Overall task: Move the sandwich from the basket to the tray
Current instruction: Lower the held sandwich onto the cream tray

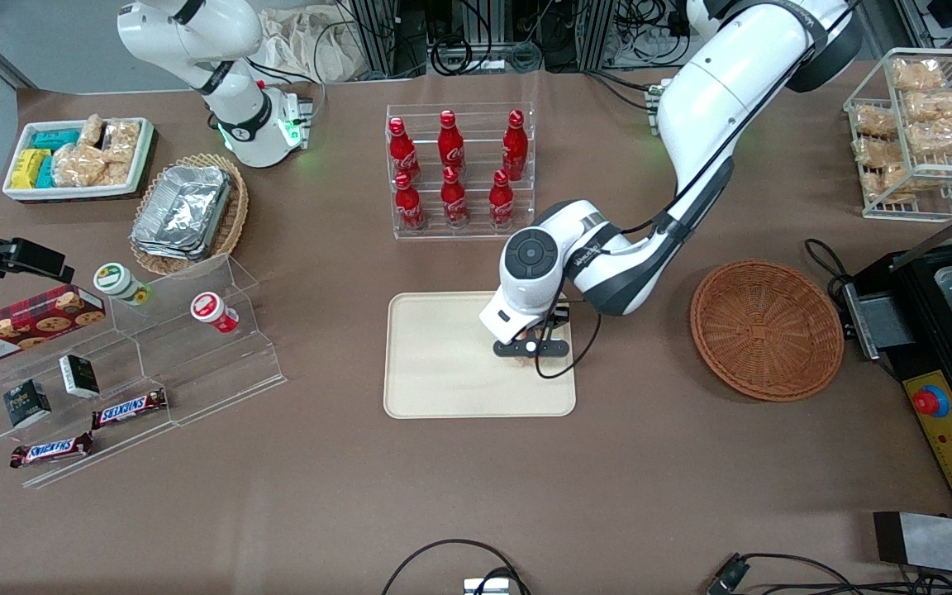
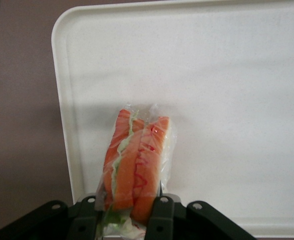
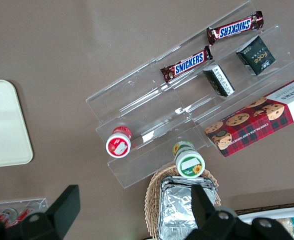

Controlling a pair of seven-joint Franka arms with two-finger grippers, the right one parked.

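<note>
Hovering low over the tray (image 1: 443, 364), the gripper (image 1: 530, 348) has left the basket (image 1: 765, 329) bare on the brown surface (image 1: 476, 487); transfer appears nearly complete, release remaining. Cables and metal framing edge the room. Left wrist view: the gripper (image 2: 132, 215) pinches the wrapped sandwich (image 2: 137, 165) above the tray (image 2: 226, 75).

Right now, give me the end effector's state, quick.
Left end effector: shut on the sandwich, over the tray.
</note>
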